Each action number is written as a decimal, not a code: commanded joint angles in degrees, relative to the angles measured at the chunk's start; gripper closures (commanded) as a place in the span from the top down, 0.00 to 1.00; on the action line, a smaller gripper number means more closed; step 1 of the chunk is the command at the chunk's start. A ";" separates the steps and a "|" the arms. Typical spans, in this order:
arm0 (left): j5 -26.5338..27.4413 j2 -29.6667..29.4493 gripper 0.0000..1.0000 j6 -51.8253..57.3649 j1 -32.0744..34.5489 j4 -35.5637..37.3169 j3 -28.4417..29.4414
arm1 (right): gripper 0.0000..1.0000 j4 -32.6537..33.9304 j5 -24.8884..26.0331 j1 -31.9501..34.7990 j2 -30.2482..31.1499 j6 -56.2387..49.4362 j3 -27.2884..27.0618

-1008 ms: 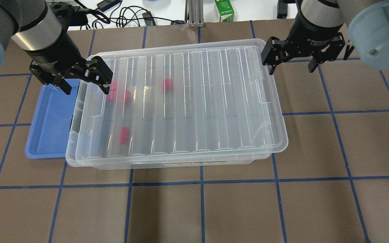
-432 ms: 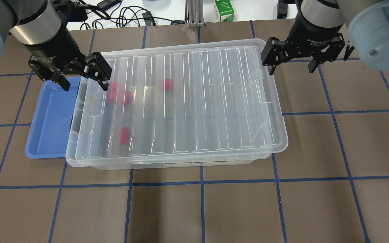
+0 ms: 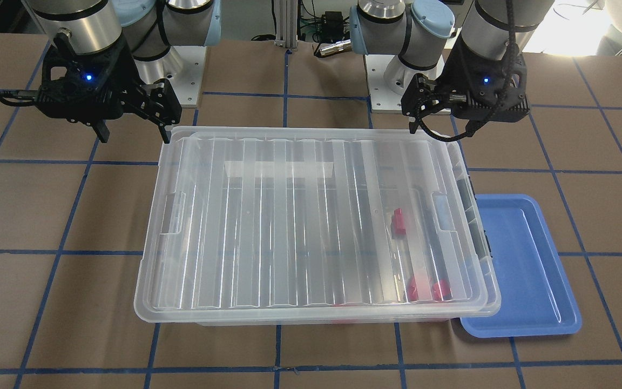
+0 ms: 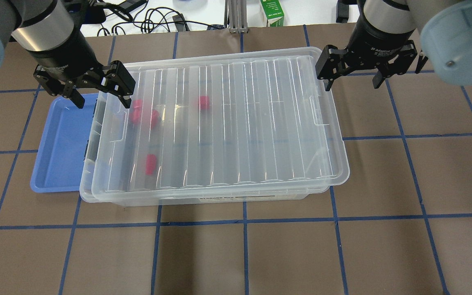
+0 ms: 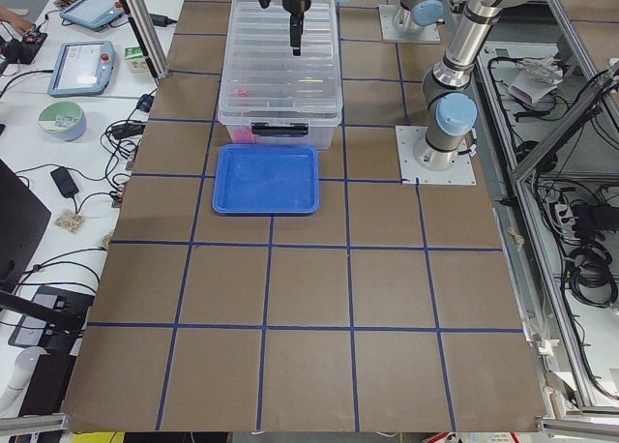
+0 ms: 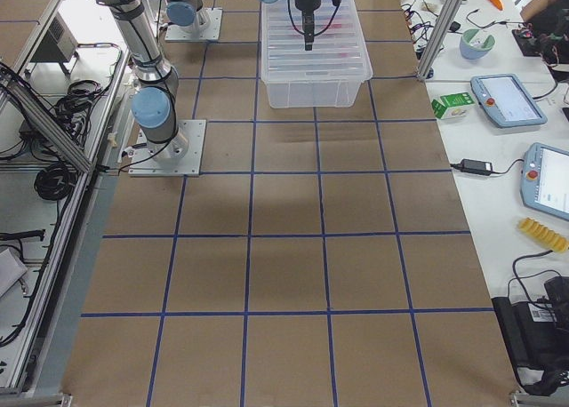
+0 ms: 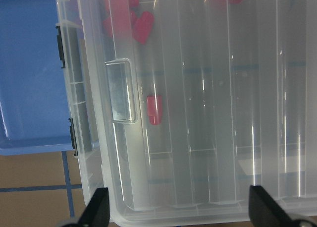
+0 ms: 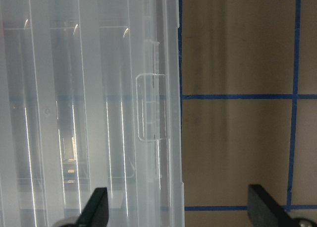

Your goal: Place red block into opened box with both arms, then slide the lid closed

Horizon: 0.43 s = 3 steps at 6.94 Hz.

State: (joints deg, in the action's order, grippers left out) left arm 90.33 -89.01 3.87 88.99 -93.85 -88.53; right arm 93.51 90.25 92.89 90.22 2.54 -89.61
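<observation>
The clear box stands mid-table with the ribbed lid lying on it, shifted slightly right so a narrow strip of the box's left end shows. Through the lid I see the red block lying on the box floor near the left end. Other red pieces lie beside it. My left gripper hangs open and holds nothing above the lid's left end. Above the right end hangs my right gripper, also open and holding nothing.
A blue tray lies against the box's left end with nothing in it. A green carton and cables sit beyond the table's far edge. Blue tape lines grid the brown tabletop.
My left gripper has drifted a little up in the overhead view, still open. The right gripper, lid and red pieces have stayed where they were.
</observation>
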 commanded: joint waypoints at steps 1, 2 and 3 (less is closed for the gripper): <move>0.02 -0.02 1.00 0.00 0.30 -0.02 0.03 | 1.00 0.01 -0.16 0.01 -0.04 0.10 -0.04; 0.11 -0.02 1.00 0.00 0.31 -0.02 0.03 | 1.00 0.09 0.02 0.01 -0.04 0.01 -0.04; 0.11 -0.02 1.00 0.00 0.31 -0.02 0.03 | 1.00 0.01 -0.07 0.01 -0.04 0.10 0.14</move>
State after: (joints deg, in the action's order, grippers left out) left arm 90.41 -89.03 3.87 89.26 -93.87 -88.51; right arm 93.55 90.19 92.90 90.18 2.59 -89.60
